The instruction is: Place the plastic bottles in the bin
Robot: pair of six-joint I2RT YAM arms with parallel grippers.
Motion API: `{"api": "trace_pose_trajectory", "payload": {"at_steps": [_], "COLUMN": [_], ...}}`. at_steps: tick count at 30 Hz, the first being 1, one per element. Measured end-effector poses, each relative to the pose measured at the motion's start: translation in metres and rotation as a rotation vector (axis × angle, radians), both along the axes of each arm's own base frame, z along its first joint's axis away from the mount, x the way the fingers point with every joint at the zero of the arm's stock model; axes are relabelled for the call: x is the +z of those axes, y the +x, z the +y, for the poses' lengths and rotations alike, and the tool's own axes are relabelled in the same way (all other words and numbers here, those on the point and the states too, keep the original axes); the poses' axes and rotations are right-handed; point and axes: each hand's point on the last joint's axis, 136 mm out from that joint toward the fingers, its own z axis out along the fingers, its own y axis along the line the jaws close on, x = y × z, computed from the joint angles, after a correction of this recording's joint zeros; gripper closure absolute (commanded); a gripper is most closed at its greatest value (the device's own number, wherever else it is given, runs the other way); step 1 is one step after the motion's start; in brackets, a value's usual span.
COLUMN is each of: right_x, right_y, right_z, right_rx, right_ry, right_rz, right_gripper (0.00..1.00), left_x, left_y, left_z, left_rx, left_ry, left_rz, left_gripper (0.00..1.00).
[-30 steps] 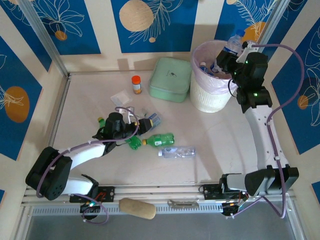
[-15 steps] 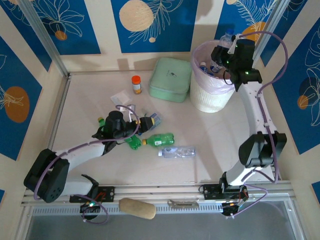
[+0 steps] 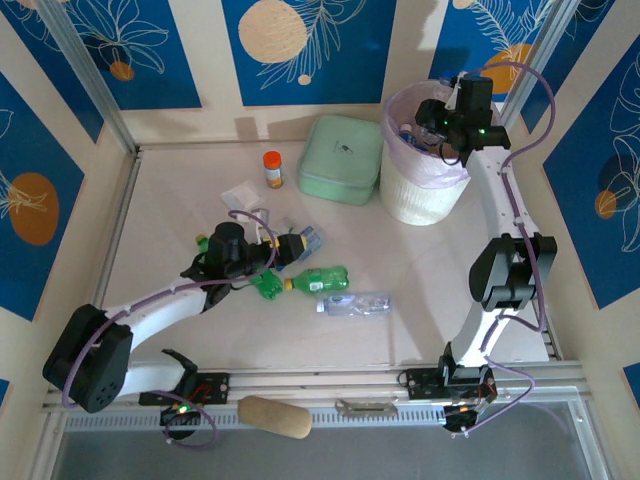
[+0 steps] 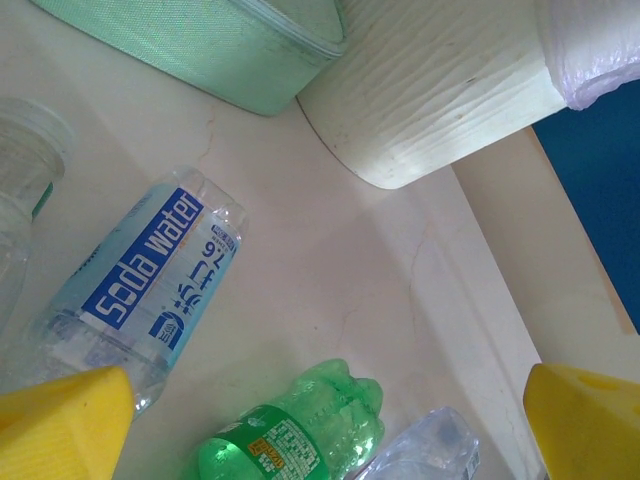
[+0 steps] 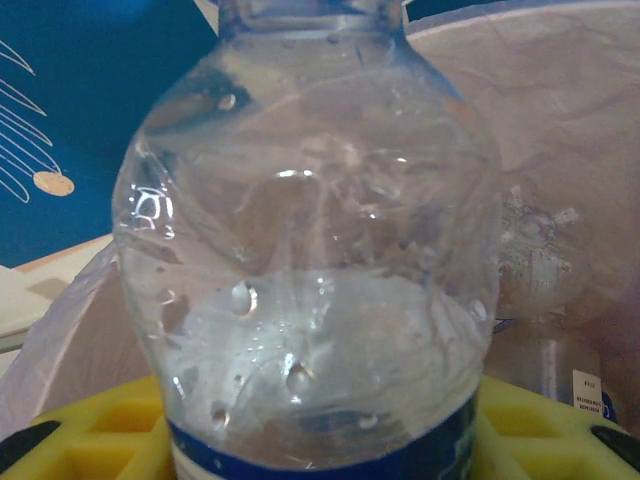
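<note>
The right end effector (image 3: 437, 118) hangs over the mouth of the bin (image 3: 420, 195), its yellow fingers (image 5: 90, 430) pinching a clear plastic bottle (image 5: 310, 250) with a blue band near its base. The wrist view shows this bottle's neck pointing up and beads of moisture inside it. The pale pink liner rises behind it, and another clear bottle (image 5: 540, 250) lies lower down inside the bin.

The left end effector (image 3: 283, 250) sits low over the middle of the desk (image 3: 170, 200), spread wide with nothing between its fingers (image 4: 62, 412). Just ahead of it lies a clear bottle with a blue "Soda water" label (image 4: 150, 280). A green bottle (image 3: 318, 279) lies on its side close by. Beside that one, nearer the front edge, rests a crumpled clear bottle (image 3: 355, 303).

The bin stands at the far right of the desk, and a mint green lidded box (image 3: 342, 158) is just to its left. An orange-capped jar (image 3: 272, 169) stands left of the box, with a small flat plastic bag (image 3: 243, 194) near it.
</note>
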Motion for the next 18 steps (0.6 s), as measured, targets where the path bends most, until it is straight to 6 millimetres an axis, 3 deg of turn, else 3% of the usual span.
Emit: {"api": "trace_pose_trajectory", "payload": {"at_steps": [4,7,9,18], "right_x": [0.0000,0.0000,-0.0001,-0.0001], "right_y": [0.0000,0.0000,-0.0001,-0.0001], "right_z": [0.0000,0.0001,0.0003,0.0005], "right_rx": [0.000,0.001,0.001,-0.001], "right_ry": [0.000,-0.001,0.002,0.007], "right_rz": [0.000,0.000,0.001,0.001], "right_gripper": [0.43,0.20,0.09,0.06], "left_x": [-0.0003,-0.0003,-0.0003,-0.0003], "left_y": [0.0000,-0.0001,0.0000,0.0000], "left_z": [0.0001,0.0001,0.0001,0.0001], "left_rx": [0.000,0.000,0.000,0.000], "left_ry": [0.001,0.001,0.001,0.001], "left_rz": [0.001,0.001,0.001,0.001], "left_gripper": [0.00,0.00,0.00,0.00]}}
